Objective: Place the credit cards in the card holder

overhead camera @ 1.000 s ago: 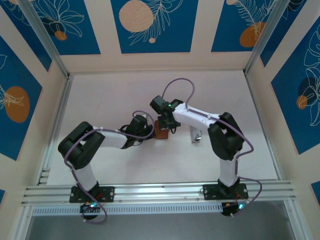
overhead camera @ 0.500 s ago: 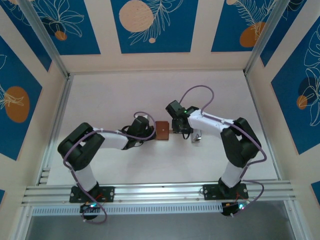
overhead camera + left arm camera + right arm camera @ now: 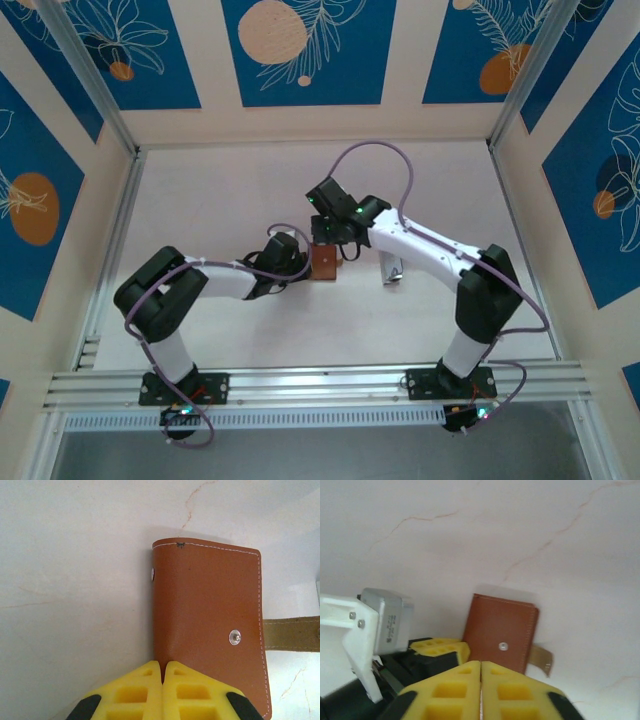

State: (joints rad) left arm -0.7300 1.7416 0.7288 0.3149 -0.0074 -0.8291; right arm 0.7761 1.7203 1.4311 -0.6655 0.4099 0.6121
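The card holder (image 3: 323,262) lies closed on the pale surface (image 3: 220,200), about midway between the two arms. In the left wrist view the card holder (image 3: 210,630) is a reddish-brown leather-look rectangle with pale stitching along its edges. A small round metal snap (image 3: 235,637) sits near its right side and a second tiny stud (image 3: 152,574) on its left edge. A tan strap (image 3: 292,634) sticks out flat from its right side.

The left gripper (image 3: 162,680) has its yellow jaws clenched, the pads pressed together with nothing visible between them, and their tips meet the card holder's near left corner. From above, the left gripper (image 3: 303,262) reaches in from the left.

The right gripper (image 3: 481,680) also has its jaws clenched on nothing and hangs above the card holder (image 3: 501,630). Seen from above, the right gripper (image 3: 328,240) is at the holder's far edge.

The credit cards (image 3: 392,270) lie as a small silvery-grey patch on the surface to the right of the holder, apart from it, under the right arm.
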